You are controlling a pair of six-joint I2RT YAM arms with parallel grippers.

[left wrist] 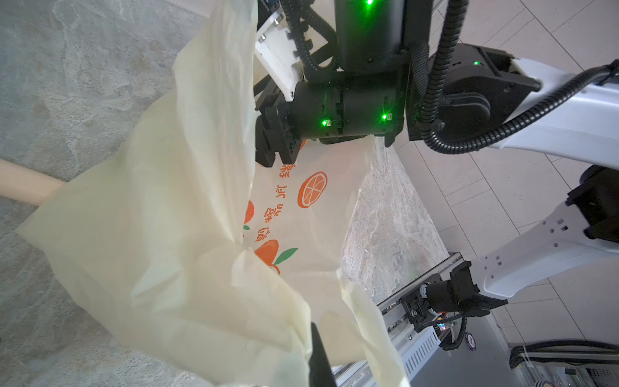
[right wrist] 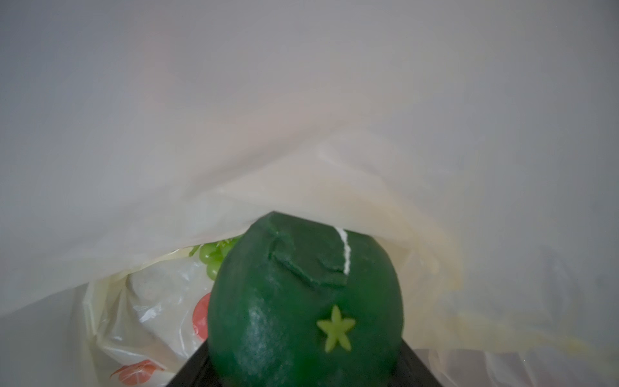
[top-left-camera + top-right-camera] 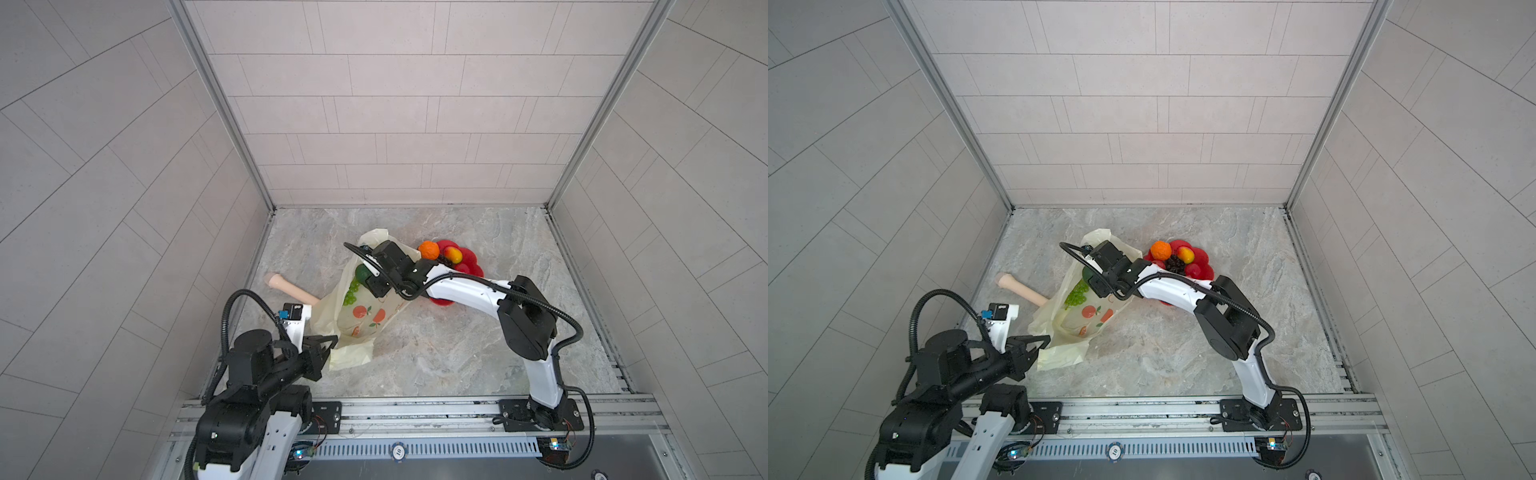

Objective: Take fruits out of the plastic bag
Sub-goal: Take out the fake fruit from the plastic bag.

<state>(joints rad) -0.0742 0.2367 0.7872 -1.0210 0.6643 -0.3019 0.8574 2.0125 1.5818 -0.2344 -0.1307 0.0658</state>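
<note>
One plastic bag (image 3: 374, 309) slack on the counter (image 3: 457, 345), long axis running from the near-left end out toward the red flower-shaped plate (image 3: 471, 259). Right arm bent at the elbow, forearm crossing over that plate, wrist pitched down into the bag's far end. Left tool (image 3: 331, 340) together, pinching the near end of the film. Right tool (image 3: 368, 279) seemingly clamped on the dark green round fruit (image 2: 304, 301), inside the bag; way out back toward the plate. Green grape bunch (image 3: 352, 293) just beyond, deeper in.

Pale tiled walls (image 3: 395, 104) box in a grey marbled floor (image 3: 457, 340) — evenly lit.
</note>
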